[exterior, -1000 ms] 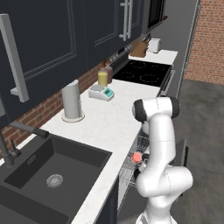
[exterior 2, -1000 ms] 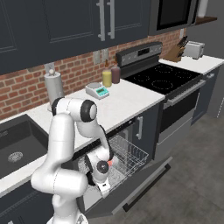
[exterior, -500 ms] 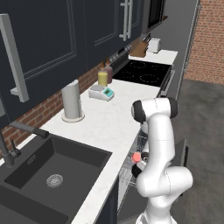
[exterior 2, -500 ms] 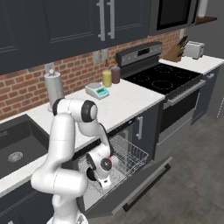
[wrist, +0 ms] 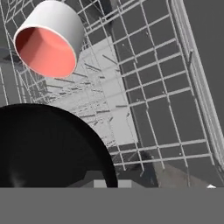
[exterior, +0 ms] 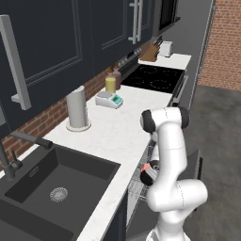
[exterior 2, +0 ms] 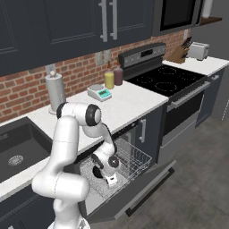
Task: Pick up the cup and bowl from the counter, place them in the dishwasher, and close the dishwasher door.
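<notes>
My gripper [exterior 2: 108, 175] is low inside the open dishwasher, over the silvery wire rack [exterior 2: 134, 157]. It is shut on the black bowl [exterior 2: 97, 171]. In the hand view the bowl [wrist: 48, 148] bulks dark at the lower left and hides my fingertips. The whitish cup [wrist: 48, 41] with its red-pink inside lies tipped on the rack [wrist: 166, 87], just past the bowl. From the left base view the cup [exterior: 145, 167] peeks out beside my arm. The dishwasher door [exterior 2: 145, 188] hangs open, folded down toward the floor.
On the white counter [exterior: 117, 129] stand a grey paper-towel cylinder [exterior: 76, 109], a small scale [exterior: 109, 100] and a yellow bottle [exterior: 110, 84]. The dark sink [exterior: 52, 183] is to the left, the black stove [exterior 2: 165, 80] to the right.
My hand has shifted slightly over the rack with the bowl still in it. The cup and the door have not moved.
</notes>
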